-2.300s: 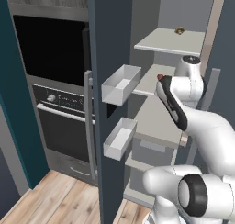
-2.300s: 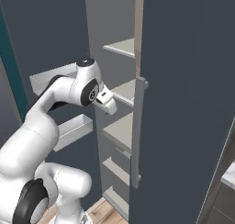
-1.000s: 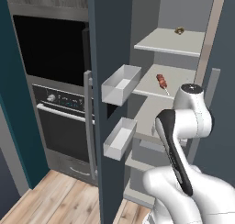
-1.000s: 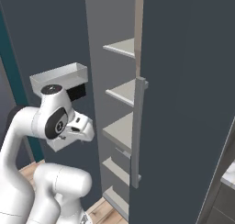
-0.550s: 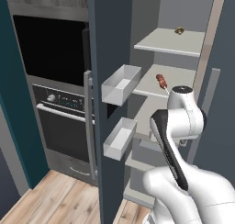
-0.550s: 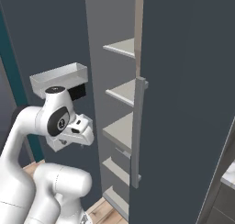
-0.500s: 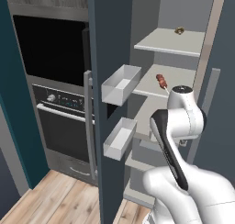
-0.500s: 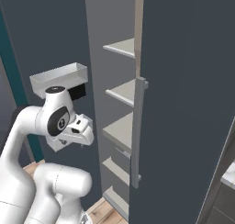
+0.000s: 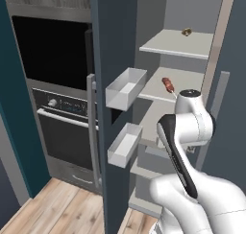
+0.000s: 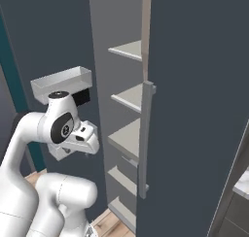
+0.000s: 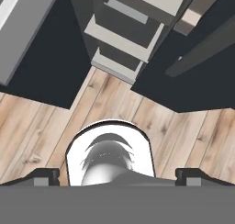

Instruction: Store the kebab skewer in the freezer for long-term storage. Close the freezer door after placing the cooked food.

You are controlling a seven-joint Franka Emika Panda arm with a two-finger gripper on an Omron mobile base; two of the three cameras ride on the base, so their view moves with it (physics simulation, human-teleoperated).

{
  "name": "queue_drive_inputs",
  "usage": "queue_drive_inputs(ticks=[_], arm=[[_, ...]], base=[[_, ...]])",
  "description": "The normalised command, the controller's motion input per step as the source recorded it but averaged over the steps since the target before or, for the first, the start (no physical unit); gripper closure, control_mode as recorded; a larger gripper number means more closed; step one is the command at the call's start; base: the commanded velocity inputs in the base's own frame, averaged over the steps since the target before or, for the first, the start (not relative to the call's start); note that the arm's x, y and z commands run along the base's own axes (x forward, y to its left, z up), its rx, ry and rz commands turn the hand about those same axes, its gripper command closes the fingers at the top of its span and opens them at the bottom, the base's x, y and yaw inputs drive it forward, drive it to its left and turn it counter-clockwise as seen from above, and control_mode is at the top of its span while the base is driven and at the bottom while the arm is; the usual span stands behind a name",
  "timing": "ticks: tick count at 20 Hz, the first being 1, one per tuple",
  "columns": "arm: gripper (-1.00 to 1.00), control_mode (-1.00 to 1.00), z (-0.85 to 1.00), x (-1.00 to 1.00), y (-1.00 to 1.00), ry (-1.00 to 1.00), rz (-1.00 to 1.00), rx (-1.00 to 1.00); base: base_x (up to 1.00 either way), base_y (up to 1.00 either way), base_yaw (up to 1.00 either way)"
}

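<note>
The kebab skewer (image 9: 166, 83) is seen lying on a middle shelf (image 9: 178, 82) inside the freezer (image 9: 192, 60), well above and beyond the tool (image 11: 117, 176), which is carried low with its jaws spread wide and nothing held, facing down at the wooden floor (image 11: 41, 122). The placing looks finished, so the step in hand is judged to be shutting the freezer door (image 9: 113, 75), which stands wide open to the tool's left with 2 pale bins (image 9: 126, 88) on its inner face. The door would best be pushed on its outer face near the free edge, in 1 steady sweep, with the arm kept clear of the bins. The skewer's long axis runs from the shelf's front toward its back, slightly slanted; the bare stick tip points toward the front.
</note>
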Motion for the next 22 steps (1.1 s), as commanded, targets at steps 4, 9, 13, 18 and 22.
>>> queue_drive_inputs(ticks=[4,9,13,18,22], arm=[[-1.0,1.0,0.0,0.0,0.0,0.0,0.0,0.0],[-1.0,1.0,0.0,0.0,0.0,0.0,0.0,0.0],[-1.0,1.0,0.0,0.0,0.0,0.0,0.0,0.0],[-1.0,1.0,0.0,0.0,0.0,0.0,0.0,0.0],[-1.0,1.0,0.0,0.0,0.0,0.0,0.0,0.0]], base=[[-0.07,0.25,-0.26],[-0.1,0.34,-0.33],[-0.29,0.43,-0.37],[-0.39,0.7,-0.28],[-0.32,0.49,-0.22]])
